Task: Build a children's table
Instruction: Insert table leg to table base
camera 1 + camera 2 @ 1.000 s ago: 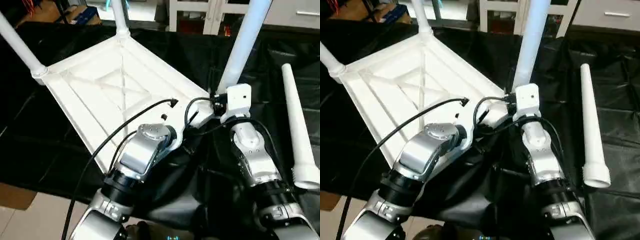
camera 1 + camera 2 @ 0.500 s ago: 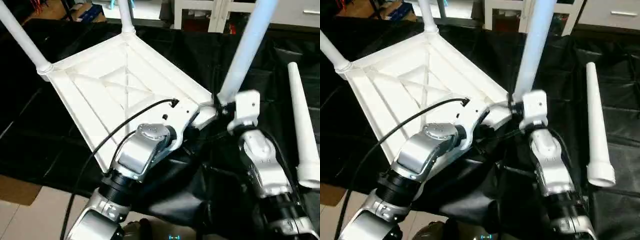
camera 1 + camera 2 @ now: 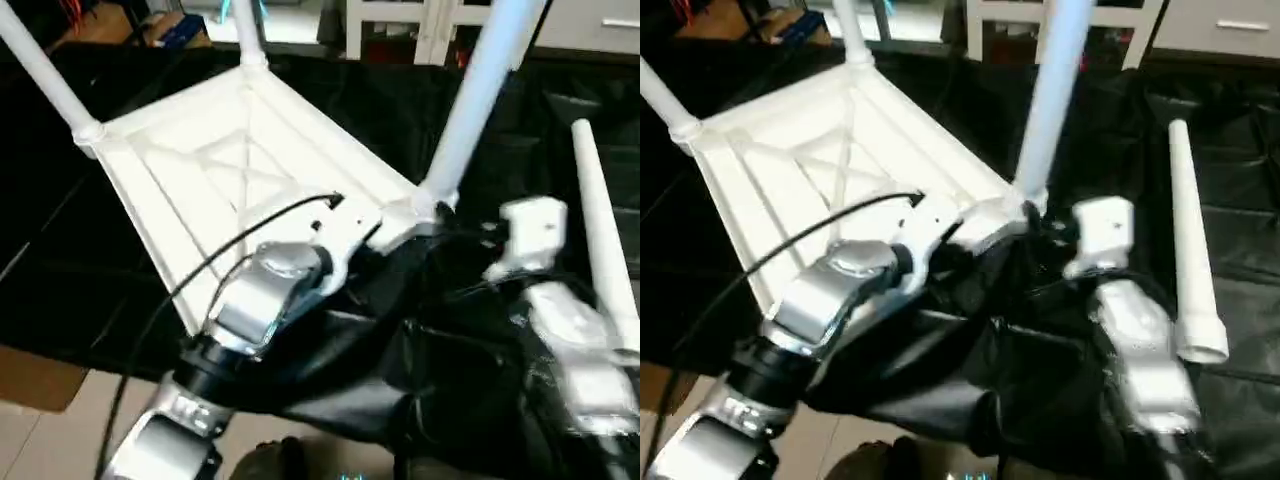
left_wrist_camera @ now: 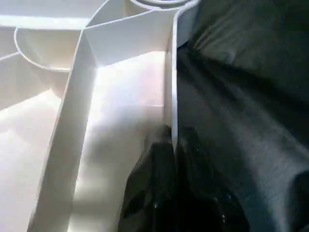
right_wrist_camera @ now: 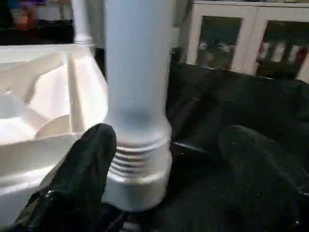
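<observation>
A black sheet (image 3: 120, 260) covers the work surface. At twelve o'clock stands a white cabinet (image 3: 1200, 30) with glass-fronted doors (image 5: 217, 43). At eleven o'clock, a cardboard box (image 3: 85, 25).

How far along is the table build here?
Three legs stand in the corner sockets of the upturned top. The left gripper pinches the top's rim; the right gripper is open beside the nearest leg. One leg lies loose on the black cloth.
</observation>
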You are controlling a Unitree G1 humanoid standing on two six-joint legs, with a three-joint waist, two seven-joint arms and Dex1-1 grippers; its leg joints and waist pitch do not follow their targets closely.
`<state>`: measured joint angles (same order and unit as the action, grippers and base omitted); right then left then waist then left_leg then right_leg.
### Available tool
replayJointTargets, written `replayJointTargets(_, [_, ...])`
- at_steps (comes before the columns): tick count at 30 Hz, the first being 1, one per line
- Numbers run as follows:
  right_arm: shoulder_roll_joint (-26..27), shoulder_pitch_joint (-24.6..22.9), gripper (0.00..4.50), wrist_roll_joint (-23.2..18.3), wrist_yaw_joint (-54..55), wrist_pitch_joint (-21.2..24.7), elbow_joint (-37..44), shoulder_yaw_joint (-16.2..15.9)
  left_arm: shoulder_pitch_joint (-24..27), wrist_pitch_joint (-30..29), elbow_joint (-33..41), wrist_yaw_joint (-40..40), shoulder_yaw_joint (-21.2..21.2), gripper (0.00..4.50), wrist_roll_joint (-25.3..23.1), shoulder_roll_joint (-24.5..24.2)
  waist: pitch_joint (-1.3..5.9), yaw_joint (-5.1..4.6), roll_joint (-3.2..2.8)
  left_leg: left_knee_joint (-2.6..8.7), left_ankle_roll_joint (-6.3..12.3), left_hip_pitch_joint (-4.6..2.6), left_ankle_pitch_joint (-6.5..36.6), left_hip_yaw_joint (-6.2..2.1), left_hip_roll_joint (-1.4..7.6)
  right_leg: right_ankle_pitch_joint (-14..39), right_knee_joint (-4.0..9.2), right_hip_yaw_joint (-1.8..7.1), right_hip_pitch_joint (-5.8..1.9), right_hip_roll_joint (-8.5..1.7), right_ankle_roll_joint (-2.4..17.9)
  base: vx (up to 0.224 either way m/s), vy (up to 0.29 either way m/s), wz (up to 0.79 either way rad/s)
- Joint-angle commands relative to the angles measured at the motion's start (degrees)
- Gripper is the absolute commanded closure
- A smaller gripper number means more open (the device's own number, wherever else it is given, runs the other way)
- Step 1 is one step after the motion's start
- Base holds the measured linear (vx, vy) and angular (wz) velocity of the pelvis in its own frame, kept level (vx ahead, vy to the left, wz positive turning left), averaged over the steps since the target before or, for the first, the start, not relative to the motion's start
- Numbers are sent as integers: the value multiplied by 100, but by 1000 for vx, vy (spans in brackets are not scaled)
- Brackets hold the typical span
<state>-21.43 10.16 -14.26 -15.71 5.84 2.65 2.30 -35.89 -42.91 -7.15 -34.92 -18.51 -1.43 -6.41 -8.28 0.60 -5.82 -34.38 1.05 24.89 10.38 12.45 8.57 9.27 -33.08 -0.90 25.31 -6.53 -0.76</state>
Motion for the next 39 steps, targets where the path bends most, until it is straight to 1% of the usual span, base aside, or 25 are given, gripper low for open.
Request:
replayJointTargets(1, [-189,-192,70,-271,-376,328,363,120,2,402,58,-236,-14,450,11,-151,501,39,129,320,1421,-231,-209,-241,346,-300,186,38,-354,-139,1620,0,0,0])
replayJointTargets(2, [-284,-250,70,-384,-520,416,456,160,21,534,42,-320,-38,450,24,-207,510,49,120,314,1438,-237,-218,-244,352,-315,180,37,-356,-144,1629,0,0,0])
replayJointTargets(3, [-513,-341,70,-644,-887,584,616,216,61,742,12,-479,-95,450,45,-330,503,50,122,317,1441,-231,-192,-244,358,-277,183,33,-347,-145,1657,0,0,0])
replayJointTargets(4, [-513,-341,70,-644,-887,584,616,216,61,742,12,-479,-95,450,45,-330,498,61,131,322,1429,-235,-69,-242,368,-169,191,38,-357,-159,1663,0,0,0])
replayJointTargets(5, [-591,-367,70,-730,-1016,628,662,231,74,830,0,-537,-118,450,52,-373,496,72,120,326,1409,-240,-33,-243,371,-112,193,36,-350,-161,1668,0,0,0])
replayJointTargets(6, [-795,-391,70,-941,-1436,737,673,240,101,930,-16,-630,-171,450,60,-443,511,70,120,325,1376,-258,33,-238,375,-47,199,35,-349,-156,1676,0,0,0])
replayJointTargets(7, [-795,-391,70,-941,-1436,737,673,240,101,930,-16,-630,-171,450,60,-443,504,85,116,331,1351,-255,59,-242,386,-21,197,39,-349,-160,1674,0,0,0])
replayJointTargets(8, [-907,-391,70,-1032,-1648,802,672,232,116,958,-16,-667,-195,450,71,-464,506,91,115,329,1338,-260,62,-239,388,-9,196,39,-342,-158,1674,0,0,0])
replayJointTargets(9, [-982,-393,70,-1092,-1766,870,693,225,129,976,-9,-693,-209,450,91,-474,515,103,125,328,1327,-267,74,-238,387,6,197,39,-345,-158,1677,0,0,0])
replayJointTargets(10, [-1038,-388,70,-1121,-1856,906,705,212,138,991,2,-717,-224,450,105,-480,522,133,117,325,1301,-282,63,-236,391,0,195,45,-340,-163,1685,0,0,0])
replayJointTargets(11, [-1155,-339,70,-1140,-2033,956,699,188,162,1032,36,-779,-262,450,128,-495,534,153,147,319,1294,-298,26,-224,390,-54,190,49,-325,-148,1696,0,0,0])
replayJointTargets(13, [-1241,-240,70,-1141,-2174,972,634,187,188,1098,70,-855,-312,450,142,-512,551,180,160,303,1326,-274,-109,-233,382,-133,160,44,-343,-165,1702,0,0,0])
replayJointTargets(15, [-1288,-110,70,-1171,-2307,993,533,203,221,1167,113,-936,-355,450,158,-526,555,178,158,296,1365,-266,-129,-235,377,-107,158,37,-336,-166,1683,0,0,0])
replayJointTargets(16, [-1338,-40,70,-1151,-2389,982,458,191,240,1211,132,-977,-378,450,160,-533,556,171,196,297,1374,-262,-82,-232,378,-34,163,38,-339,-172,1681,0,0,0])
replayJointTargets(17, [-1347,-28,70,-1146,-2402,979,444,189,243,1220,135,-984,-382,450,160,-534,556,171,196,297,1374,-262,-82,-232,378,-34,163,38,-339,-172,1681,0,0,0])
replayJointTargets(18, [-1404,71,70,-1099,-2473,962,324,173,264,1249,162,-1023,-404,450,162,-540,549,187,181,306,1334,-284,42,-224,382,162,189,43,-322,-174,1660,0,0,0])
replayJointTargets(20, [-1423,146,70,-1067,-2494,960,240,168,279,1242,188,-1042,-417,450,167,-544,549,198,183,311,1292,-286,80,-222,382,244,196,41,-321,-175,1642,0,0,0])
replayJointTargets(21, [-1434,295,70,-1010,-2522,948,103,162,305,1230,250,-1083,-455,450,181,-563,567,198,232,309,1289,-283,62,-217,380,229,185,42,-330,-179,1638,0,0,0])
replayJointTargets(22, [-1436,324,70,-1005,-2535,947,78,159,312,1229,266,-1089,-462,450,183,-566,571,204,218,305,1300,-276,11,-218,374,225,179,36,-328,-181,1631,0,0,0])
replayJointTargets(23, [-1439,356,70,-999,-2550,945,51,155,318,1227,283,-1095,-470,450,186,-569,571,204,218,305,1300,-276,11,-218,374,225,179,36,-328,-181,1631,0,0,0])
replayJointTargets(24, [-1459,440,70,-917,-2553,934,-52,136,330,1222,311,-1108,-488,450,200,-575,576,211,239,303,1322,-282,13,-214,375,247,179,35,-320,-179,1609,0,0,0])
replayJointTargets(28, [-1446,565,70,-954,-2684,953,-173,144,345,1233,362,-1157,-506,450,209,-583,587,226,238,298,1366,-280,4,-217,367,282,178,33,-319,-183,1578,0,0,0])
replayJointTargets(29, [-1441,581,70,-966,-2706,952,-189,145,347,1234,370,-1165,-507,450,210,-583,586,227,229,295,1383,-270,-19,-222,365,288,176,33,-319,-188,1565,0,0,0])
replayJointTargets(36, [-1422,788,70,-986,-3098,828,-508,81,349,1232,425,-1225,-559,450,215,-586,588,233,234,293,1346,-255,97,-225,354,428,191,28,-324,-197,1543,0,0,0])
replayJointTargets(39, [-1418,913,70,-947,-3239,756,-725,51,362,1232,465,-1286,-596,450,220,-602,594,241,235,294,1318,-272,147,-223,360,455,197,31,-315,-195,1550,0,0,0])
